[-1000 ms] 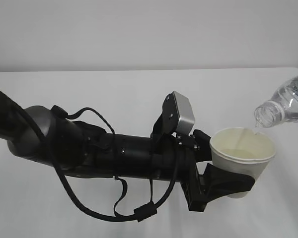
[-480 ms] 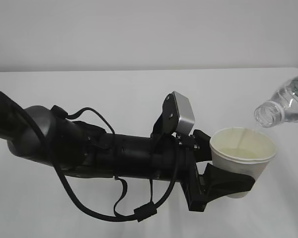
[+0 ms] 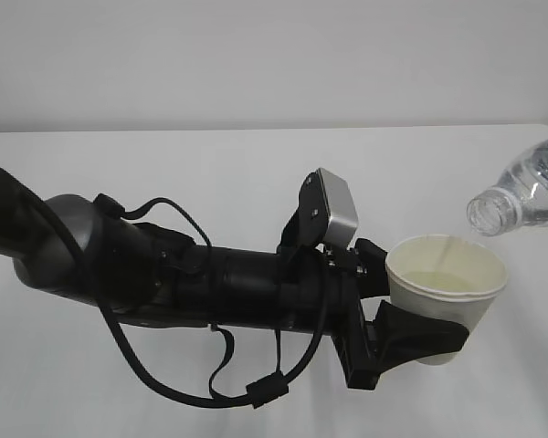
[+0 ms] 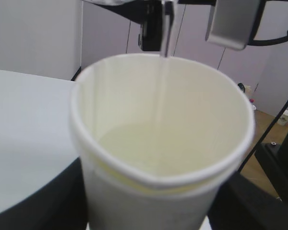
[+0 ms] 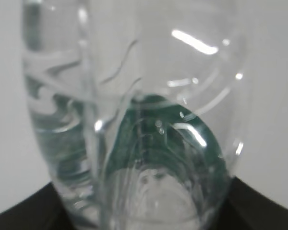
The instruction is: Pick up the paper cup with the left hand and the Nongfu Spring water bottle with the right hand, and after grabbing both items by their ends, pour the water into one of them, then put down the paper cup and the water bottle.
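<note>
Mid-pour. Left hand (image 3: 418,336) clamped round lower wall of paper cup (image 3: 446,297), black fingers wrapping both flanks near the base, jaws part-spread to the cup's width; cup upright, mouth open upward, clear of the table (image 3: 210,173). Silver-grey box (image 3: 336,217) on the wrist just behind the grip. Right hand out of the exterior view; in right wrist view only dark gripper edges at the bottom corners, close against the base end of the Nongfu Spring water bottle (image 5: 134,120), so held by its bottom end, jaws set to bottle width. Bottle tilted, long axis running from upper right down toward the cup, uncapped neck (image 3: 490,212) lowest, just above and just outboard of the cup's far rim, not touching it. Thin stream of water (image 4: 161,91) dropping from above into the cup along the far inner wall; pale pool (image 4: 153,148) covering the bottom, level low, well under the rim. Key relation: bottle mouth sits up and to the far side of the left gripper's load, stream landing just inside the rim, little margin outward. Judgement: pour under way, fill partial; next call likely righting the bottle along its axis before both items go down; risk of spill over the far rim should the neck drift outward
</note>
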